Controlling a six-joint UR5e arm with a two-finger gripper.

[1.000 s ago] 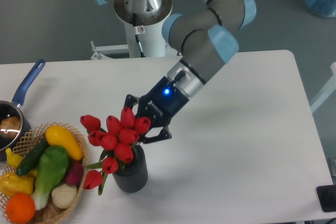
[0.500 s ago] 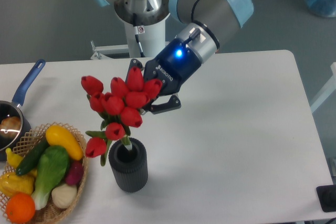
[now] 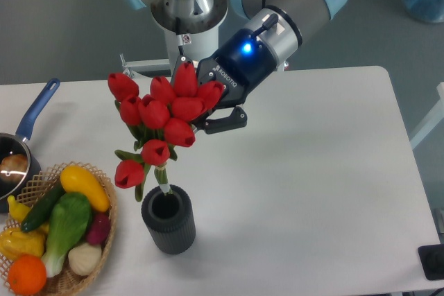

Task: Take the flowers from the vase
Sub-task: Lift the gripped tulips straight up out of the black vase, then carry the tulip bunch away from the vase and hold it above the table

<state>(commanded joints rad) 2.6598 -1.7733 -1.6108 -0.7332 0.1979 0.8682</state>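
The hand (image 3: 201,105) was closed on the flowers (image 3: 161,119), its dark fingers (image 3: 223,120) pinched around the bunch just behind the red buds, with one finger showing clear at the right of the blooms and the other hidden by them; a blue light glowed on the wrist above it; the bunch hung lifted above the vase (image 3: 168,218), tilted a little to the left, and whether the pale stem ends still dipped inside the rim or only hung over the dark mouth could not be told; one low bud and a few green leaves drooped to the left of the stems; the vase stood upright on the white counter (image 3: 312,192), near the front edge, just right of the wicker basket (image 3: 104,230); the basket held a yellow squash, a green vegetable, a dark red one, a pale bulb and an orange at the near left; farther left a blue-handled saucepan (image 3: 21,150) sat at the counter's edge, partly cut off by the frame.
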